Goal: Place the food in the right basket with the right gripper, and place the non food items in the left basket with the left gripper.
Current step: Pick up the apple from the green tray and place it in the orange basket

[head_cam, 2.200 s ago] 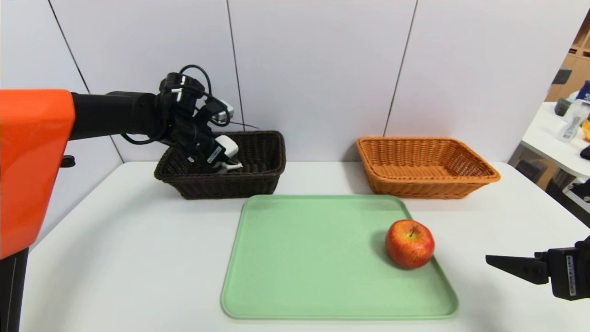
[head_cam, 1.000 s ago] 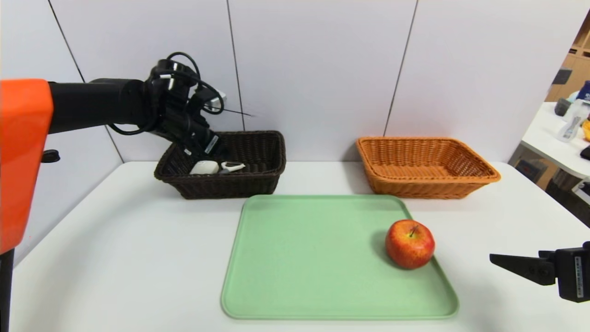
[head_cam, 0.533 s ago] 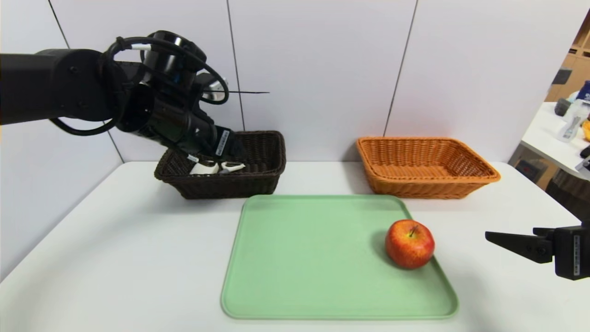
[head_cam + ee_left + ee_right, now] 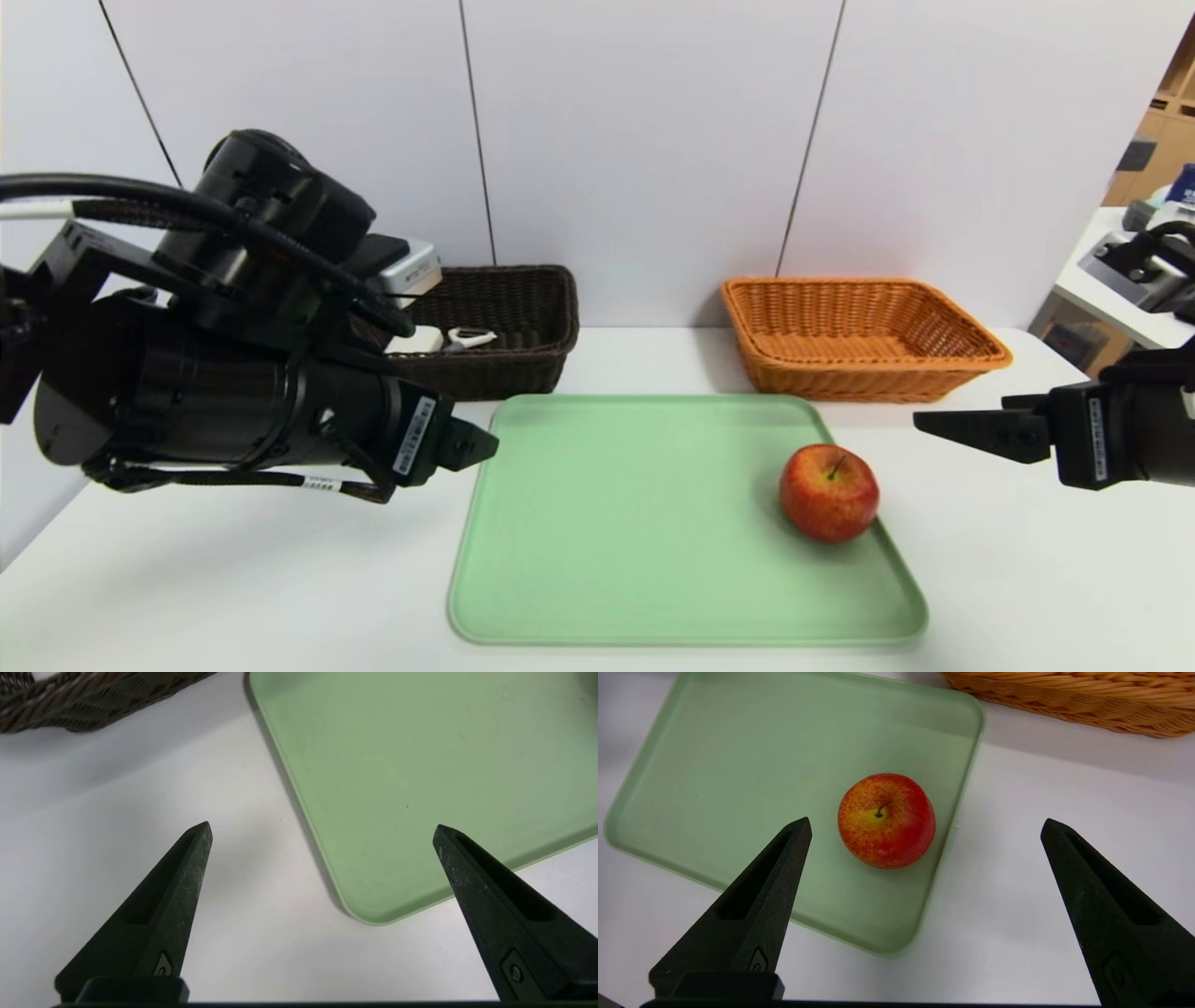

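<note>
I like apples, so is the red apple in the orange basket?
No, the red apple sits on the green tray.

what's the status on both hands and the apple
Left hand open, over the table and tray edge; right hand open, raised to the right of the apple; apple on the green tray, nothing blocking it.

Red apple (image 4: 886,821) on green tray (image 4: 752,760), jaws wide apart, orange wicker basket (image 4: 1087,700) nearby
</note>
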You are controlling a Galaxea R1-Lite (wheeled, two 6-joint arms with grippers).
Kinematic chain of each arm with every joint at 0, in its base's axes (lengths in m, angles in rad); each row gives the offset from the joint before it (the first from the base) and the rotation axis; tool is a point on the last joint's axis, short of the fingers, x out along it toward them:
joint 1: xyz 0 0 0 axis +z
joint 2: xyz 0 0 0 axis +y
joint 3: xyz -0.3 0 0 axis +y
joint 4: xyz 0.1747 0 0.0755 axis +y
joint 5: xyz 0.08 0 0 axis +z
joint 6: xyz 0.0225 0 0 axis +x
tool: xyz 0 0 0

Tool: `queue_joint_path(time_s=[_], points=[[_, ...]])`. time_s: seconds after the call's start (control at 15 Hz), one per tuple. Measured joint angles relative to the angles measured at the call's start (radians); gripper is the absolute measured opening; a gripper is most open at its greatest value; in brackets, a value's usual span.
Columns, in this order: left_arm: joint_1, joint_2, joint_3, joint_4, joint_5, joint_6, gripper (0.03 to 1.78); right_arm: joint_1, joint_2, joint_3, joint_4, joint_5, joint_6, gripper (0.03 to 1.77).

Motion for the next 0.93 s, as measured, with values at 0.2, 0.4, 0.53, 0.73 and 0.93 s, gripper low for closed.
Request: queue_joint_path(time_s=[0.2, 0.4, 0.53, 0.73, 0.93], points=[[-0.02, -0.036, 0.061, -0.019, 0.042, -0.051, 1.69, 0.076, 0.091, -0.095, 0.069, -0.006, 0.003, 1.7], [-0.025, -0.054, 0.087, -0.02, 0.046, -0.058, 1.69, 0.129, 0.173, -0.163, 0.133, -0.015, 0.003, 1.7], [-0.026, -0.059, 0.091, -0.021, 0.046, -0.058, 1.69, 0.157, 0.221, -0.184, 0.167, -0.043, 0.003, 1.7], [-0.029, -0.062, 0.093, -0.021, 0.046, -0.058, 1.69, 0.185, 0.282, -0.191, 0.171, -0.085, -0.001, 1.7], [-0.03, -0.064, 0.094, -0.021, 0.046, -0.058, 1.69, 0.189, 0.327, -0.191, 0.166, -0.098, -0.004, 1.7]])
